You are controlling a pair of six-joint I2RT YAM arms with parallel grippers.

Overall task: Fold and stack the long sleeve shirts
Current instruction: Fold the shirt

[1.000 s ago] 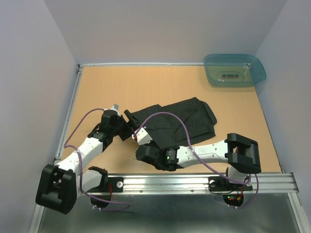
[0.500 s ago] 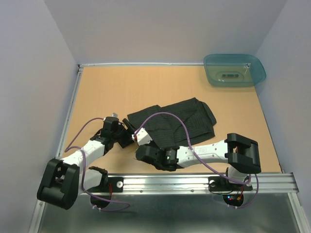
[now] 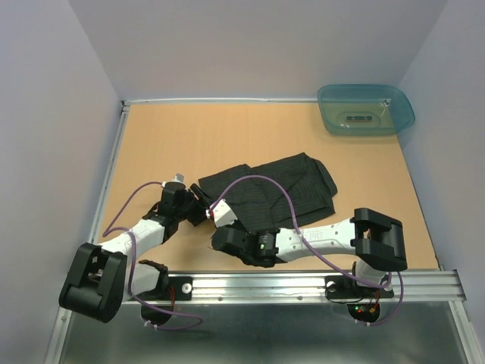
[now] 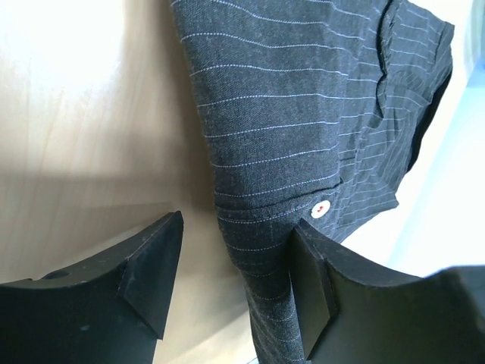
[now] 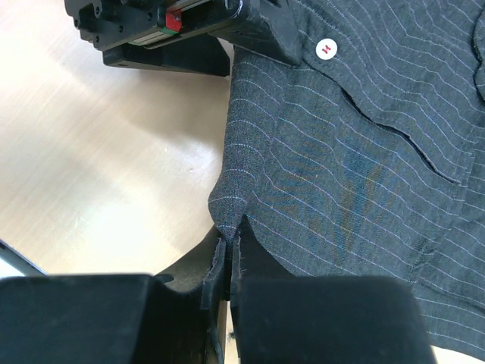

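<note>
The right gripper (image 5: 229, 256) is clamped tight on the shirt (image 5: 356, 152), with a small peak of black pinstriped cloth pinched up between its fingers at the near-left edge. Just beside it, the left gripper (image 4: 236, 244) has its jaws partly apart and straddles that same edge. A strip of cloth bearing a pale button (image 4: 319, 207) runs up between the fingers. One finger sits over bare table (image 4: 76, 114) and the other is against the cloth, and from what I can see it holds nothing.

Both arms reach in low from the near rail and meet at that one corner. The shirt lies loosely bunched, not laid flat, about mid-table and a little to the right. It is well apart from the tub (image 3: 365, 108) in the far right corner. I can make out only one shirt, and nothing is stacked.

To my eye this is the start of a fold, with one side pinned and the other lining up for a second hold on the edge. Next, the left jaws need to close squarely on the strip by the button and take all the layers, not just the top one. After that, both grippers would have to lift together and spread apart to pull the edge straight. They sit so close together that they have little room to do it.
</note>
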